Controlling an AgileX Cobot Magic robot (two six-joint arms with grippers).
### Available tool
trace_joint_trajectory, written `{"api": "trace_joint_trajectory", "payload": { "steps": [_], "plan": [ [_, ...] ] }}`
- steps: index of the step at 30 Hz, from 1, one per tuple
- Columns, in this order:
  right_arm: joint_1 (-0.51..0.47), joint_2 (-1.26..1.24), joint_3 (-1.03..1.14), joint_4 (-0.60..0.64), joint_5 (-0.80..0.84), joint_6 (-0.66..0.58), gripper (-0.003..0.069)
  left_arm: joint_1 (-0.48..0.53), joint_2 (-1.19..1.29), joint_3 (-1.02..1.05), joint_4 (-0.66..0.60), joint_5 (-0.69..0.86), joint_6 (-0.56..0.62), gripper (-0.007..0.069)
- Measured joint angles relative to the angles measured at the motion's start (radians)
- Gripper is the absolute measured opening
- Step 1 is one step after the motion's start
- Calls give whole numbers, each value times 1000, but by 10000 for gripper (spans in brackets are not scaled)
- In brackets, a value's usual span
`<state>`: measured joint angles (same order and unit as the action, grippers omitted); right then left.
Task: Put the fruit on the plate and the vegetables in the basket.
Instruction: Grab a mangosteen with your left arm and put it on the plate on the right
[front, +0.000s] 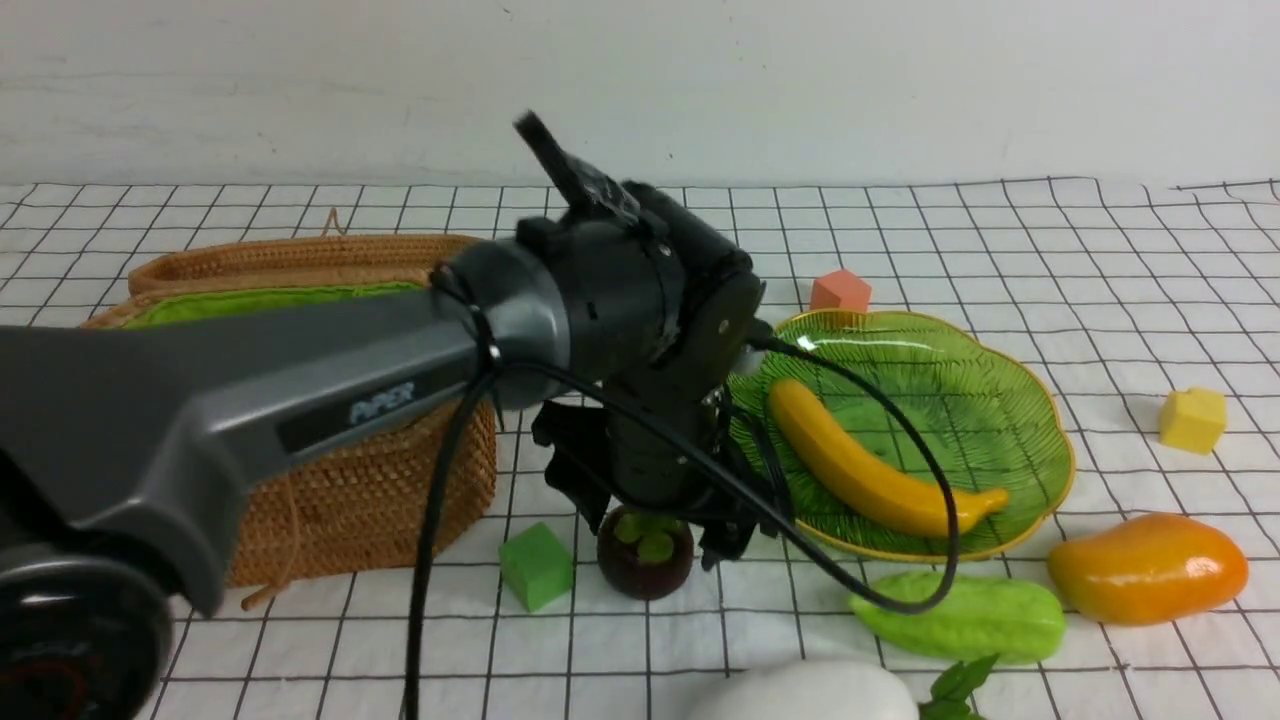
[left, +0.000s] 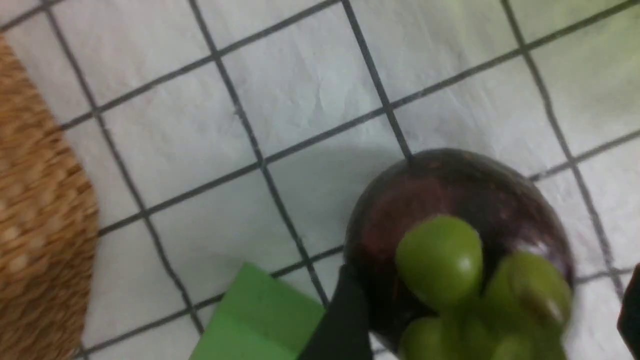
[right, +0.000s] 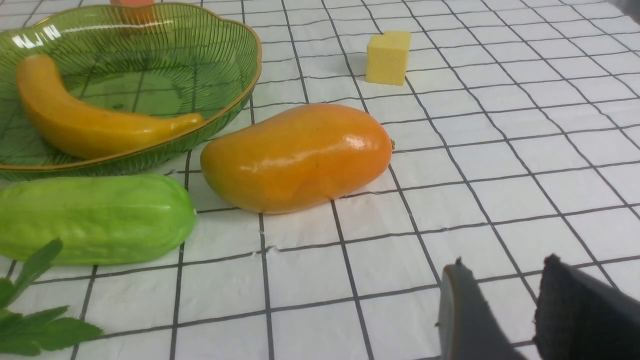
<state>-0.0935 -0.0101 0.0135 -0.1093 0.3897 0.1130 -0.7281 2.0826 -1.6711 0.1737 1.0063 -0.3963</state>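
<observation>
White, gridded worktop (front: 1100, 260) stretches before us. Our left claw (front: 648, 522), jaws spread wide, straddles the mangosteen (front: 645, 570), which sits between the green cube (front: 536, 566) and the plate (front: 1000, 380). On the plate lies the banana (front: 870, 460); mango (front: 1148, 568) and gourd (front: 960, 618) rest just beside its rim. Our right claw (right: 505, 270) hangs slightly parted, gripping nothing.

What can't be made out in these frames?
Woven tan rattan basket: inside mostly hidden behind the left arm, front view.
White oval radish: cut off by the front view's bottom edge.
Left gripper: largely hidden behind its own wrist in the front view; left wrist view is blurred, so contact with the round dark purple mangosteen is unclear.
Right gripper: absent from the front view; fingers cropped by the right wrist view's edge.
</observation>
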Motion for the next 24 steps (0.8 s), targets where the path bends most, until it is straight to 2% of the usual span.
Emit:
{"api": "trace_joint_trajectory", "payload": {
  "steps": [5, 12, 16, 19, 24],
  "plan": [
    [0, 0, 0, 0, 0, 0, 243, 0, 59, 0, 6, -29, 5, 567],
    [0, 0, 0, 0, 0, 0, 243, 0, 17, -39, 77, 3, 1, 565],
    [0, 0, 0, 0, 0, 0, 243, 0, -42, -123, 132, 25, -57, 565],
    [0, 0, 0, 0, 0, 0, 243, 0, -69, -206, 141, -20, -119, 565],
    [0, 0, 0, 0, 0, 0, 243, 0, -45, -221, 130, -158, -181, 565]
  ]
}}
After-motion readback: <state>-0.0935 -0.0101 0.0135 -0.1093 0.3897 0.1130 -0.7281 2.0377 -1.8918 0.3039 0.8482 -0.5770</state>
